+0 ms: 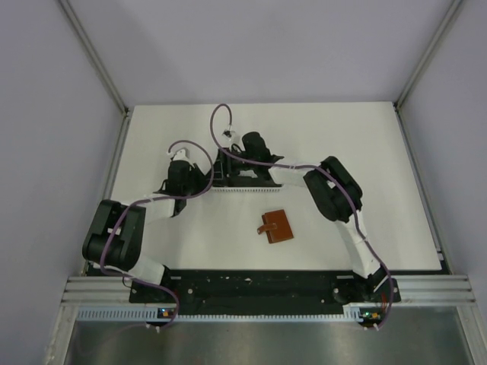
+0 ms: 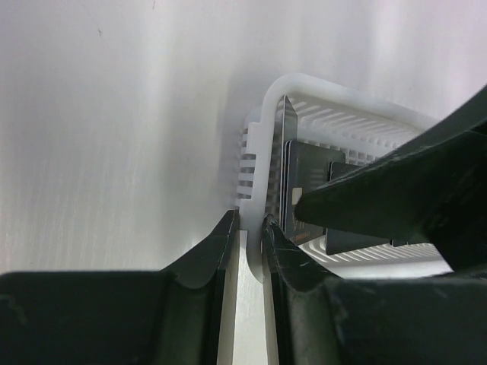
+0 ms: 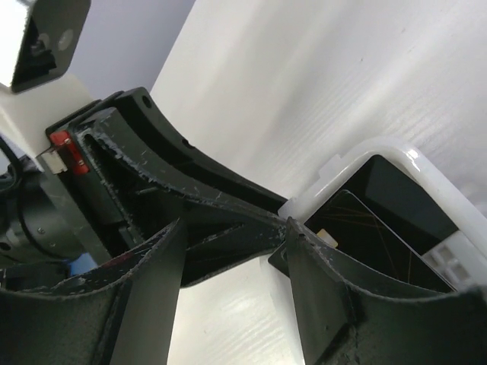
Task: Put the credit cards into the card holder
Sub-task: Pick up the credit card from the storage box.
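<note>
Left of frame: L gripper (image 2: 247, 228) pinches wall of white slotted plastic basket (image 2: 335, 91), jaws nearly closed. Centre: thin black credit cards (image 2: 293, 175) stand inside. R gripper (image 3: 236, 232) is part open, empty. Brown leather card holder (image 1: 278, 226) lies apart, lower centre-right. Risk: finger could shove cards flat, leaving no grip.

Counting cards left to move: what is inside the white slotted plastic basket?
Several thin black rectangular cards stand inside the white slotted plastic basket, one finger of the right gripper beside them. Their count and the floor are covered.
</note>
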Robot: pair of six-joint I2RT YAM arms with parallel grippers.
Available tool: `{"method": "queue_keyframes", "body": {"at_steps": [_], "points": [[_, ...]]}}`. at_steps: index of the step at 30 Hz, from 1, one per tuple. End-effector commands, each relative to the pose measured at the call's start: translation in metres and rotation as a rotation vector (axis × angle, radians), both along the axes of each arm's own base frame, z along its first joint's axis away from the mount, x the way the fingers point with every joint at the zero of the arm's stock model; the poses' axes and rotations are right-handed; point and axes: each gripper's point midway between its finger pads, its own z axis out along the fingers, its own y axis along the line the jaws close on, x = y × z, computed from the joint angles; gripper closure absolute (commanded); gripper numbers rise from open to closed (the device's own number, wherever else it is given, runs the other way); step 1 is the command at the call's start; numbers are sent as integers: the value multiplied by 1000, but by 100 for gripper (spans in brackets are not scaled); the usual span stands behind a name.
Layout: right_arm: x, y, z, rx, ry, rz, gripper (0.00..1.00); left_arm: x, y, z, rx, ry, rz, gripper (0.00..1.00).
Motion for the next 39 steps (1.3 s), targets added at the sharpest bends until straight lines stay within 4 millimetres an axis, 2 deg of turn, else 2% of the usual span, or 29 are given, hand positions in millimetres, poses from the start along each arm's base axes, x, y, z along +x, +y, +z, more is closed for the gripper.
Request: {"method": "queue_keyframes", "body": {"at_steps": [1,6,14,25,27,28,35,39], "points": [[6,-5,59,31,-164,-47,44,-6,-2,-7,7,13,-21,100],[14,-21,54,-64,-194,-125,41,-5,-3,-7,6,12,-19,100],[34,-54,20,-229,-149,-247,35,-4,-2,-4,11,9,-17,100],[38,-73,-19,-341,-48,-297,33,-3,-2,-5,17,12,-19,100],[39,-72,-22,-343,-43,-298,33,-3,-2,-4,16,14,-22,100],[34,-74,-28,-362,-15,-289,33,-2,-2,-3,17,10,-21,100],[23,-61,-41,-320,80,-229,33,1,-8,-1,4,8,-50,100],[17,-48,-36,-229,104,-180,33,3,-14,1,-9,-1,-78,100]]}}
